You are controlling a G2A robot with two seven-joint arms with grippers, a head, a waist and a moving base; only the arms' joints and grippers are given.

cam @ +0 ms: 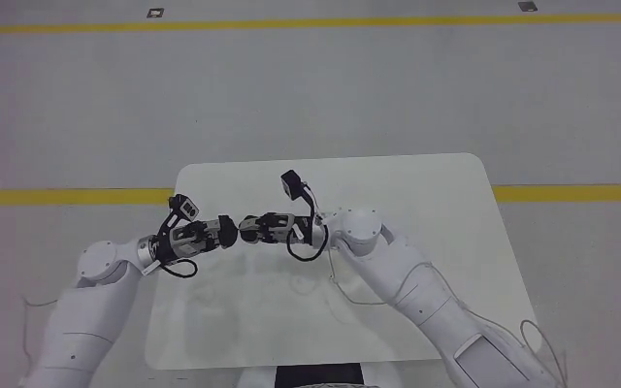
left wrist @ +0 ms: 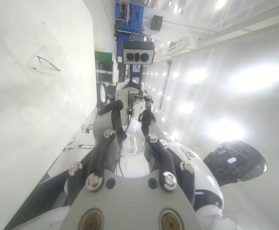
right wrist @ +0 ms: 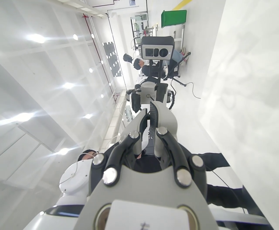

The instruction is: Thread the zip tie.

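1. Two grippers meet tip to tip above the white table (cam: 437,204). My left gripper (left wrist: 127,115) has its fingers spread. My right gripper (right wrist: 150,109) has its fingers pressed together, and they pinch the zip tie.
2. The zip tie (left wrist: 48,64), thin and dark, is up at my right gripper's fingertips, between the two grippers. I cannot tell which way it points.
3. Yellow lines (cam: 310,21) cross the pale floor (cam: 310,97), and two small dark markers (cam: 155,13) lie beyond the far one.
4. A green bin (right wrist: 173,18) and blue racks (left wrist: 128,19) stand in the room.
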